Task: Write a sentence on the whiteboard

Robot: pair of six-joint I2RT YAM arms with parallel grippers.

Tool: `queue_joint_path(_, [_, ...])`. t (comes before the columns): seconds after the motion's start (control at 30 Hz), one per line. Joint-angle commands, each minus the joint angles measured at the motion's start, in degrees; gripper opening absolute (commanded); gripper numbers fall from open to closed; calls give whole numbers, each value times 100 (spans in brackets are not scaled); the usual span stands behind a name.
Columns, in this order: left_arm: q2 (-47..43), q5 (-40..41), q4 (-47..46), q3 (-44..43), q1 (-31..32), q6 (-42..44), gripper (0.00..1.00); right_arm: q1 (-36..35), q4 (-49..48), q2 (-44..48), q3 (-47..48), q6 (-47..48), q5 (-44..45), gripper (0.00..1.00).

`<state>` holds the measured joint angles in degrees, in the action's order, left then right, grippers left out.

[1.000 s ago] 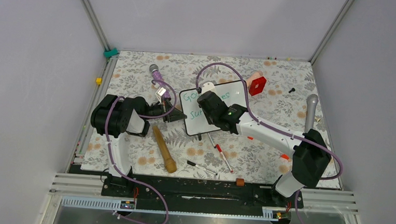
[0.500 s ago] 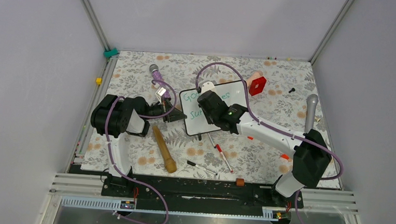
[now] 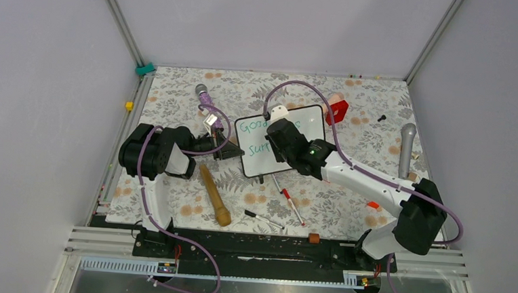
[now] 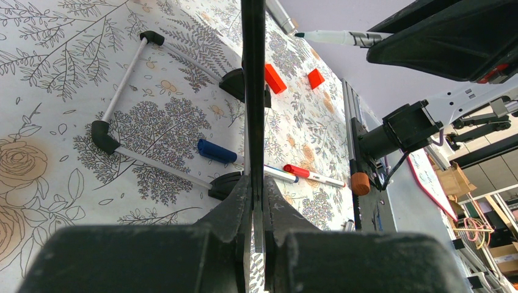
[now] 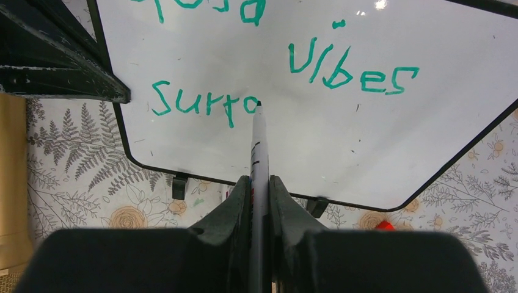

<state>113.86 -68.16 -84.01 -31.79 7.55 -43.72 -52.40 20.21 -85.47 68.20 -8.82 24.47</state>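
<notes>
The whiteboard [image 3: 312,122] stands tilted mid-table on its little black feet. My left gripper [image 3: 232,150] is shut on its left edge; the left wrist view shows that edge [image 4: 253,91] end-on, pinched between the fingers [image 4: 256,201]. My right gripper [image 3: 280,137] hangs over the board's face, shut on a white marker [image 5: 259,152]. The marker's tip rests on the whiteboard [image 5: 366,140] just after the last green letter. The sentence [image 5: 204,104] reads "Good vibes" on the top line and "Surro" below it. My right arm hides the board's middle in the top view.
A wooden pestle-like stick [image 3: 214,195] lies front left of the board. Three loose markers [image 3: 292,204] [image 3: 263,219] lie in front of it. A red block [image 3: 338,110] sits at the board's back right corner. A grey microphone [image 3: 406,149] lies at the right, another [image 3: 202,91] at the back left.
My right arm has shifted to the right along the board, carrying the marker with it. The left gripper and the board have stayed put.
</notes>
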Motion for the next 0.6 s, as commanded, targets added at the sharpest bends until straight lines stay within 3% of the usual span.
queue_joint_path(0.0, [135,-45,-57,-55,25,250,3,80,22,-119,129,-14,140,0])
queue_joint_path(0.57, [130,-46,-63,-53,27,249,3,156,32,-413,281,-52,181,0])
